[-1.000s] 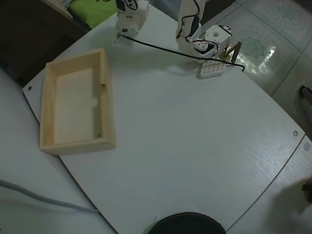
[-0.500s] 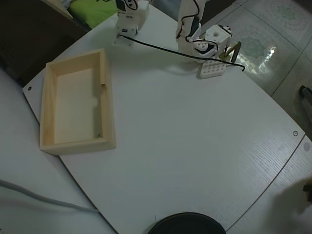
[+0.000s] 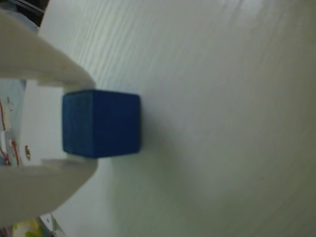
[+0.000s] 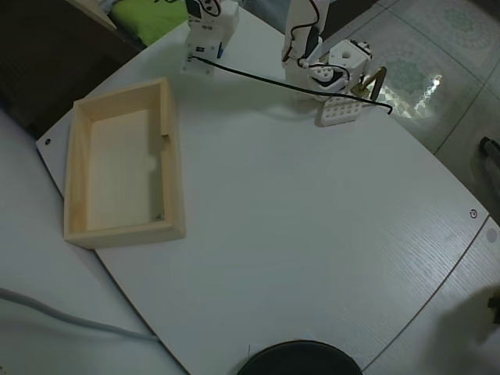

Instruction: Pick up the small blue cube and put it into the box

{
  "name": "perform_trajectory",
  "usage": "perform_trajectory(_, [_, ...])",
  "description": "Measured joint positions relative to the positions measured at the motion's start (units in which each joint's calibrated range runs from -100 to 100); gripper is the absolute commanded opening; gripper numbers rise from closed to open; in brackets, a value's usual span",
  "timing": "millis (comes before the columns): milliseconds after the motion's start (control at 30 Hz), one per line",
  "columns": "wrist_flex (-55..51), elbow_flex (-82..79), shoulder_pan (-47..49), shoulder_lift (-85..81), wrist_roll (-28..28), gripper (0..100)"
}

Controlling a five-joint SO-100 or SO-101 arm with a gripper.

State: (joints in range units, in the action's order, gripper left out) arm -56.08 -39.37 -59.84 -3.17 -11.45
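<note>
in the wrist view the small blue cube [image 3: 101,123] is a deep, plain navy-blue with no marks, set between the off-white plastic fingers [image 3: 39,59] of the gripper [image 3: 85,123]; thin red wires [image 3: 6,140] show behind the claw. ahead of the claw the table [image 3: 222,123] is white with a faint wood-grain streaking. in the overhead view the box [image 4: 176,168] is pale unfinished wood, the cable [image 4: 258,80] black, the perforated block [image 4: 339,111] white with dark holes, and a lime-green cloth [image 4: 152,16] at the top edge

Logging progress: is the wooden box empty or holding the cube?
Empty: the pale wooden box shows a bare floor overhead; the small blue cube sits between the white gripper fingers.
</note>
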Motion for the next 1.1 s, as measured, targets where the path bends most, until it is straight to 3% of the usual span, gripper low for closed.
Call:
perform_trajectory(800, [0.0, 0.5, 3.3, 0.0, 0.0, 10])
perform_trajectory(1100, [-0.3, 9.3, 6.6, 0.1, 0.0, 10])
